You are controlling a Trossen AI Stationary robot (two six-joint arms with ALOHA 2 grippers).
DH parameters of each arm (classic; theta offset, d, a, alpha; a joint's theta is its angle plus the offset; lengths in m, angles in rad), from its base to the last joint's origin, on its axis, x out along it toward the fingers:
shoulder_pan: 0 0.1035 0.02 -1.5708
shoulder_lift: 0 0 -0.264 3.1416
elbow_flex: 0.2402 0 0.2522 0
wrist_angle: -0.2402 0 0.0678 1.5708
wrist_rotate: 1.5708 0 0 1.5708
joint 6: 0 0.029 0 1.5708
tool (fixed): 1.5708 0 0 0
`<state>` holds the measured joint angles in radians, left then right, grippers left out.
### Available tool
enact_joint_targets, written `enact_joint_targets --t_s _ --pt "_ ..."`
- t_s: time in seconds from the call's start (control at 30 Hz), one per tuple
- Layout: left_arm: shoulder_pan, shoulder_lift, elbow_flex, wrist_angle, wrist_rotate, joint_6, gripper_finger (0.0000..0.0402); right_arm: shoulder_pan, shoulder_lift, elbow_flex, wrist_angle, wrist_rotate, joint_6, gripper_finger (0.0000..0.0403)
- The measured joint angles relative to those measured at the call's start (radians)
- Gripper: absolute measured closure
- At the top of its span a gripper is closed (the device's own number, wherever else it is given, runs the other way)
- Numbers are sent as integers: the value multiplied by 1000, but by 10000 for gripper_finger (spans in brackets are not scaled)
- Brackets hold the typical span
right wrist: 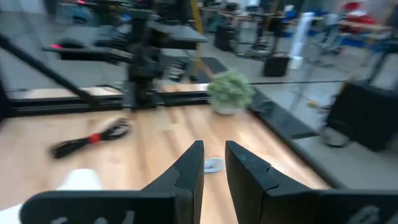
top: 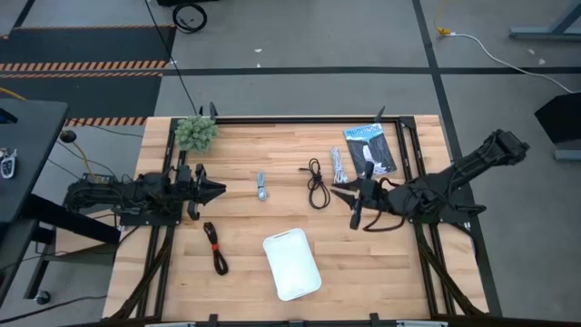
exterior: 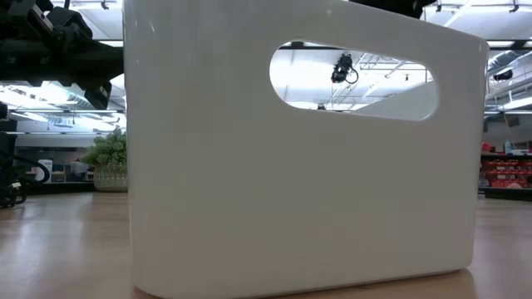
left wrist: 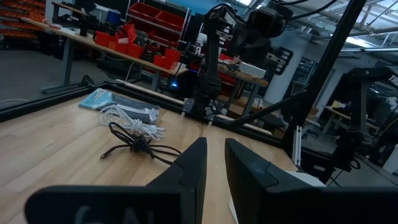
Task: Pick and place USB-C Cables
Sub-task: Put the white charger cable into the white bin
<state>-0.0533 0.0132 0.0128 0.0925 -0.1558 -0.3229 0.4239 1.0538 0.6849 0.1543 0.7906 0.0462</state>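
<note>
I see 4 bundled USB-C cables (top: 318, 183) loose mid-bench, none in the white rounded plastic tray (top: 291, 264) at the near edge. Both end effectors, left (top: 216, 190) and right (top: 340, 194), hover slightly parted, empty. Thin loops could snag or slip from a shallow pinch

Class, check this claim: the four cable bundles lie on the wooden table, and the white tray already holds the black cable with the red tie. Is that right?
Not quite. The high view shows the white tray holding nothing; the black cable with the red tie lies on the table beside it. All four bundles are on the wood.
</note>
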Motion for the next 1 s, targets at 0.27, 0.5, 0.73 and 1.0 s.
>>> enact_joint_targets --t_s 0.27,0.5,0.73,1.0 --pt "0 0 0 0 0 0 335 -156 3 -20 22 16 -68 330" --pt "0 0 0 0 0 0 335 -254 8 -22 161 16 -198 330" --pt "0 0 0 0 0 0 335 -261 8 -22 220 14 -228 330" --pt "0 0 0 0 0 0 335 -205 8 -22 161 -58 -147 330"
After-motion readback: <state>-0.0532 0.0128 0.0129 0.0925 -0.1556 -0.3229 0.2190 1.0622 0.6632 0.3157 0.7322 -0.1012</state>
